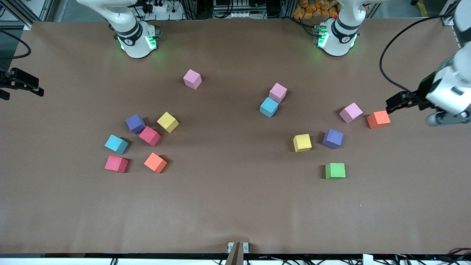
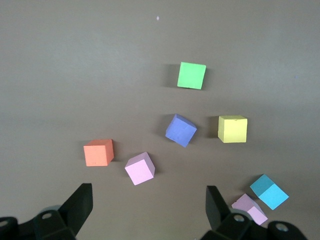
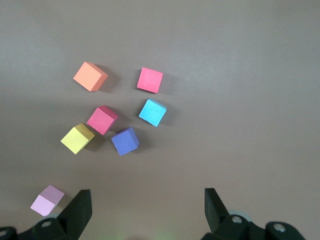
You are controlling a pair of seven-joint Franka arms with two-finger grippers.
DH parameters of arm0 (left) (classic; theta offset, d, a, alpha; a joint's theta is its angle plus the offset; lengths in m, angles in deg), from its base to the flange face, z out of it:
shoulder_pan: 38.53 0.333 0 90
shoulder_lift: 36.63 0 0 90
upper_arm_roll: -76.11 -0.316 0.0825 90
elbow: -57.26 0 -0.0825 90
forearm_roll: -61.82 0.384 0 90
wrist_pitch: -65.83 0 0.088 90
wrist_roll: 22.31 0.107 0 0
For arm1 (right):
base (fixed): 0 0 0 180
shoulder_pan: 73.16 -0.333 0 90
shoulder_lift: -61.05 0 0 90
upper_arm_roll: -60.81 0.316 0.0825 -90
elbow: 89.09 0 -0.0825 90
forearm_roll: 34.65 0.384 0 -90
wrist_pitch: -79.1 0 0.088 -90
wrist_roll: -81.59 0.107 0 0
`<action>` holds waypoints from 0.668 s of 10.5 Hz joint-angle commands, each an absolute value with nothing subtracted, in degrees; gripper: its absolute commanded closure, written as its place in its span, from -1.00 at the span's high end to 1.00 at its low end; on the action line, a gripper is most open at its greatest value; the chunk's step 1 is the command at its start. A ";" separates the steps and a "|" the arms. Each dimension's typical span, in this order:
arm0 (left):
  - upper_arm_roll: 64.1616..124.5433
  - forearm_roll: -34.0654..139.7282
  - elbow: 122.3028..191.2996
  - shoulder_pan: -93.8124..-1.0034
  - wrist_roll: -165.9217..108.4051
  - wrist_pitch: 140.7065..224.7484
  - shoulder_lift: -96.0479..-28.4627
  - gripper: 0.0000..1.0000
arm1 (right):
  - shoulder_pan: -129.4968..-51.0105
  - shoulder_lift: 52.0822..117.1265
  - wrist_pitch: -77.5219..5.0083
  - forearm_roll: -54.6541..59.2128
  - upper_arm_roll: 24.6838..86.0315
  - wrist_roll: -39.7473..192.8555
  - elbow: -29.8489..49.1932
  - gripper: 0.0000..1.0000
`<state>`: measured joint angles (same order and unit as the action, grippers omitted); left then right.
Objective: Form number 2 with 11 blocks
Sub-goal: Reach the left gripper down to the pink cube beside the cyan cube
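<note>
Front view: the blocks lie scattered on the table, none aligned; the left gripper, near the orange block, and the right gripper are empty. Left wrist view: jaws spread wide. Right wrist view: jaws likewise spread. Foam cubes: probably light, compressible; grip across parallel faces

plain brown desk. scattered blocks in matte solid colours, no patterns: three pink, two light blue, two purple, two yellow, two orange, two red, one green. white arms with black bands and green lights at the bases. black fingers on the left pincer and the right pincer.
</note>
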<state>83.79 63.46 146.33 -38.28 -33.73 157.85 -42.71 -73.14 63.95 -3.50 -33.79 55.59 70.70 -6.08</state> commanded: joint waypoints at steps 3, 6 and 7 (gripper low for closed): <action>90.15 63.05 157.80 -38.62 -25.92 164.79 -39.36 1.00 | -73.33 64.66 -4.04 -33.86 55.62 71.04 -6.91 1.00; 97.36 65.95 165.78 -38.53 -20.12 168.30 -37.87 1.00 | -73.16 64.66 -4.22 -33.86 55.62 70.95 -7.00 1.00; 99.21 66.04 168.51 -38.36 -17.59 170.92 -36.91 1.00 | -72.98 64.66 -4.22 -33.86 55.62 70.86 -7.17 1.00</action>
<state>97.26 64.96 162.62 -39.03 -21.43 167.36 -40.86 -73.13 64.40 -4.45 -33.79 55.65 70.70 -6.09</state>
